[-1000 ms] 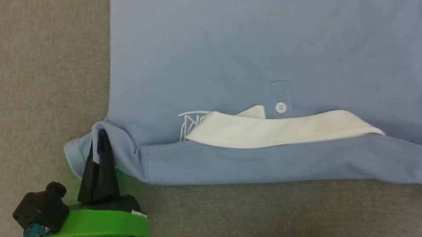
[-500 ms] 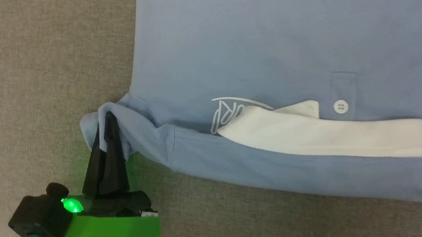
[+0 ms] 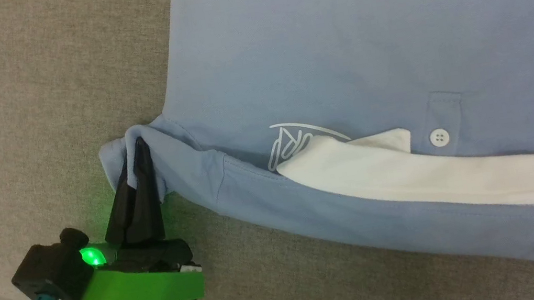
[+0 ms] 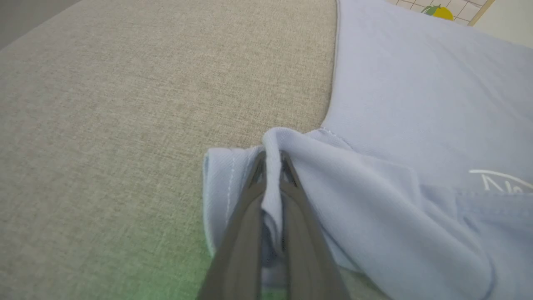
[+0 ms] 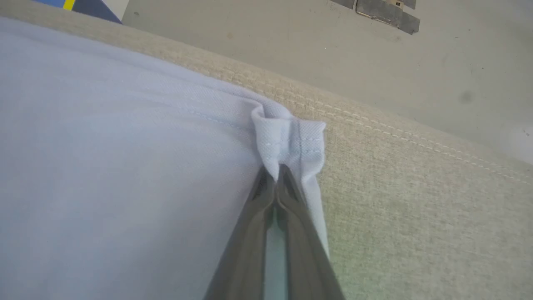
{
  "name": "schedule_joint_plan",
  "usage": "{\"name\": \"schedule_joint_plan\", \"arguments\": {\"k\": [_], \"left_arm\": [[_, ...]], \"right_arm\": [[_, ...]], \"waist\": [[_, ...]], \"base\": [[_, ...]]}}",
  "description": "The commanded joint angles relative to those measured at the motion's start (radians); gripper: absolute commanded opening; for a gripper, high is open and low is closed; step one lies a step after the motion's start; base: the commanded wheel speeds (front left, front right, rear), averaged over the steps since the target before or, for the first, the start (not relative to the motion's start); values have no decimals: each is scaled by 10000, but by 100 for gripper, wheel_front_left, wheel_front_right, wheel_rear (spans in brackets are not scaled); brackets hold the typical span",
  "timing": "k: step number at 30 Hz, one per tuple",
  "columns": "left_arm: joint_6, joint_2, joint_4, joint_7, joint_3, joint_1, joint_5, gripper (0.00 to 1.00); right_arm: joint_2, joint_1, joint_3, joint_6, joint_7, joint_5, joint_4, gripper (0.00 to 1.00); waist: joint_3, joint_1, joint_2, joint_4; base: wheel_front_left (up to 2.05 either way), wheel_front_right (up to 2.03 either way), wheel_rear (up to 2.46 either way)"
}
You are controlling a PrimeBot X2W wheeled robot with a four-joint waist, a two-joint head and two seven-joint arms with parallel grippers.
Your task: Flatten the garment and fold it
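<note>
Fingers (image 4: pixel 245 216) first: noted the left gripper (image 3: pixel 138 147) with its pair pressed together on a bunched sleeve fold of the garment (image 3: pixel 336 44), and the right gripper (image 5: pixel 278 171) likewise pinching a stitched hem corner close to the seamed edge of the fabric-topped table (image 3: pixel 27 101). Saw the garment spread across that table, mostly flat, with the white collar (image 3: pixel 408 171) flopped open beside the logo (image 3: pixel 297 142) and the button (image 3: pixel 438 137) (shoulder edge rolled under, by the look). Judged the step to be stretching flat before any fold. Best done by drawing both pinches apart evenly and low, with gentle tension, so that the soft knit neither slipped free nor dragged the flat body into new wrinkles.
</note>
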Motion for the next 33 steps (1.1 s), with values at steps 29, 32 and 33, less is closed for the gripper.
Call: {"name": "schedule_joint_plan", "arguments": {"k": [29,32,33], "left_arm": [[15,897,2246,948,356,-12,-362,0],[32,888,2324,996,318,-29,-380,0],[26,879,2359,1007,295,-39,-391,0]], "right_arm": [[-661,5412,1309,-11,-2347,3940,-717,0],[-527,6871,1262,-11,-2608,4416,-1125,0],[-465,7399,1268,-11,-2737,4530,-1250,0]], "waist": [[-5478,-1,-1,-3809],[-5549,-1,-1,-3970],[-5572,-1,-1,-4008]], "base": [[0,0,0],[0,0,0],[0,0,0]]}}
